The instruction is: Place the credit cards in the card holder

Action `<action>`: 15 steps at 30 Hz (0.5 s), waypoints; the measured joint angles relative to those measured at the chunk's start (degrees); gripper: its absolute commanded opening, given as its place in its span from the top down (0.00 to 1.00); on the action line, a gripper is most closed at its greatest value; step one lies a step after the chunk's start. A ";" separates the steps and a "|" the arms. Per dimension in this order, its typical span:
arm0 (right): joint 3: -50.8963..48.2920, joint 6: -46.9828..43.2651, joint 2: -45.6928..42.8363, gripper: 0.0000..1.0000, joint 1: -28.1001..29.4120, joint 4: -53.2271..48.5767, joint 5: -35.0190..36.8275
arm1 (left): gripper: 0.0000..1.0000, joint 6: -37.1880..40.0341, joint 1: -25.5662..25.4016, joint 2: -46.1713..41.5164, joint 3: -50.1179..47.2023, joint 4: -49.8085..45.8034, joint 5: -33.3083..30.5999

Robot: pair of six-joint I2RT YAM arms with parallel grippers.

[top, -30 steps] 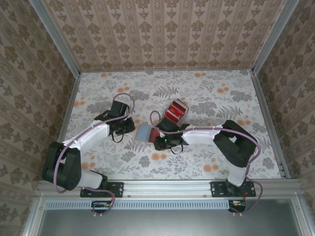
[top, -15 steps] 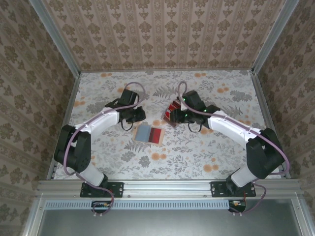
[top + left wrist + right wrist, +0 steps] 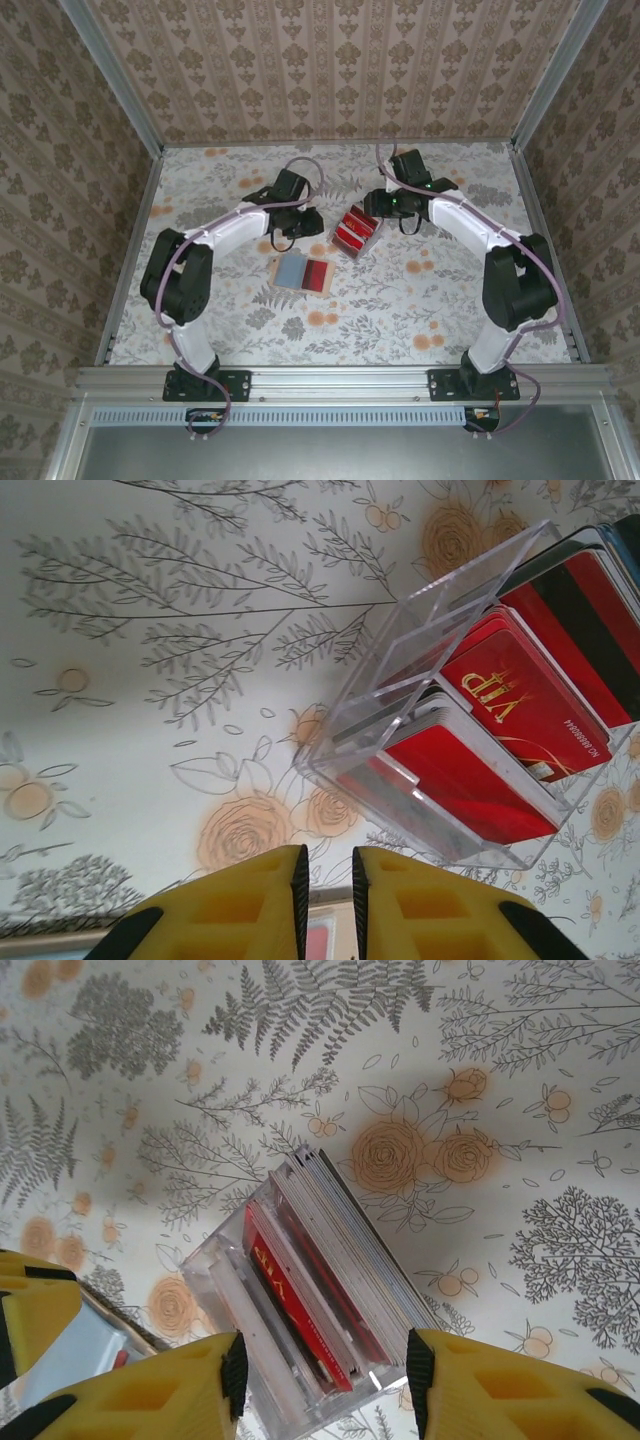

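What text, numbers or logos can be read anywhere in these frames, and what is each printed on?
"VIP": gold letters on the middle red card standing in the clear box, left wrist view.
"No." followed by a row of digits: small print along that same card's edge; the digits are too small to read reliably.
Gold marks on a slanted red card, right wrist view: cut off by neighbouring cards, unreadable.
Top view: nothing legible.

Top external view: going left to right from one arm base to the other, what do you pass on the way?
left arm base → beige tray → clear card holder with the credit cards in it → right arm base
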 measured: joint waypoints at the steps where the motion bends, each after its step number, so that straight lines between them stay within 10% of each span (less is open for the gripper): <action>1: 0.61 -0.46 0.70 0.48 0.00 -0.48 0.07 | 0.78 0.00 -0.20 0.52 0.48 0.02 0.26; 15: 8.46 -7.15 8.31 0.42 0.00 -7.85 1.42 | 0.74 1.33 -1.09 7.87 8.15 -0.79 3.30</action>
